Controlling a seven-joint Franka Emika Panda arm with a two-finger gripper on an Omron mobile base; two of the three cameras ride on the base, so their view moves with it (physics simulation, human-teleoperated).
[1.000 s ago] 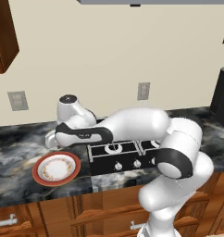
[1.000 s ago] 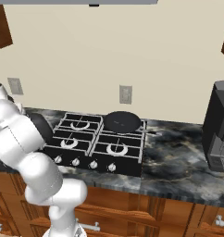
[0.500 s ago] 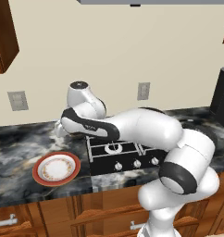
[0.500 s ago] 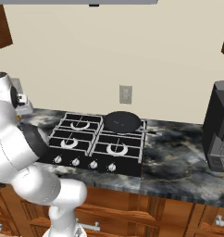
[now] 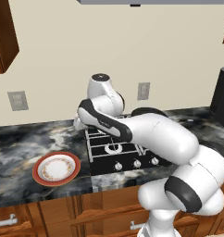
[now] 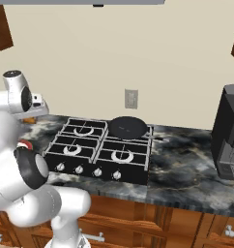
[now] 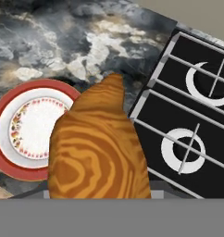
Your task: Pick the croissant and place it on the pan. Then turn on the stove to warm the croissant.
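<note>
The tool held the croissant (image 7: 97, 152) closed between its tips, high over the table's edge by the stove (image 6: 102, 147). The pan (image 6: 127, 127) sat well apart on the far burner. Risk: the long carry could loosen the soft pastry and drop it onto the grates.

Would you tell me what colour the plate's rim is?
Red, around a white centre ringed with a small floral pattern; the plate shows best in the hand view.

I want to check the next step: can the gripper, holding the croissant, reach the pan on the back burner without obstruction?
Probably yes. The gripper holds the croissant above the counter beside the stove; the pan sits uncovered with nothing between.
</note>
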